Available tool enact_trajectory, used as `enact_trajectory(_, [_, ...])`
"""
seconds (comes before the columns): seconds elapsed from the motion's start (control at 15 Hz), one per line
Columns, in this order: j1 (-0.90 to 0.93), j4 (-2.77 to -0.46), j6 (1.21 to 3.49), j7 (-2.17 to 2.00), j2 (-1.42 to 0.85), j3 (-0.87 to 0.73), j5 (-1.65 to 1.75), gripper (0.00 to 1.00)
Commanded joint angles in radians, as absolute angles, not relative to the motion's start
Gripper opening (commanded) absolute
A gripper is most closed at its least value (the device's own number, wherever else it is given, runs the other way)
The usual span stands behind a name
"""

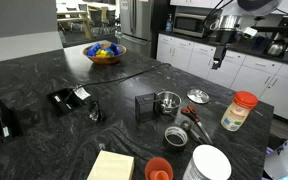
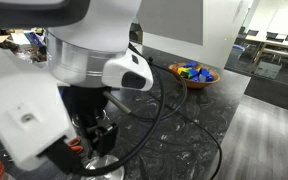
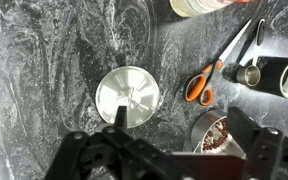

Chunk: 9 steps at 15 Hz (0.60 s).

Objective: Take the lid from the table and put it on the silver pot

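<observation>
The lid (image 3: 127,96) is a flat round silvery disc lying on the black marble counter; it also shows in an exterior view (image 1: 199,96). The silver pot (image 3: 216,134) stands beside it, open, with brownish bits inside; it also shows in an exterior view (image 1: 168,101). My gripper (image 3: 182,140) is open and empty, with its fingers spread wide. It hangs well above the counter, over the area between lid and pot. In an exterior view it is high above the lid (image 1: 221,58).
Orange-handled scissors (image 3: 206,80) lie next to the lid. A red-capped jar (image 1: 240,110), a dark tin (image 1: 174,135), an orange cup (image 1: 159,168) and a white-lidded tub (image 1: 210,162) stand near the front. A bowl of colourful blocks is far back. The arm (image 2: 84,70) fills one exterior view.
</observation>
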<state>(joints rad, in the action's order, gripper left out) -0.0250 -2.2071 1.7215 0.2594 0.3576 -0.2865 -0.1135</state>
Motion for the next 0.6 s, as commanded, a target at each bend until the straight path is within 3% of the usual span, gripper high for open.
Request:
enact_trajectory(0.0, [-0.06, -2.204, 1.718, 0.269, 0.353, -0.257, -0.124, 1.0])
enact_trajectory(0.53, [-0.099, -2.257, 1.843, 0.148, 0.286, -0.233, -0.1, 1.0])
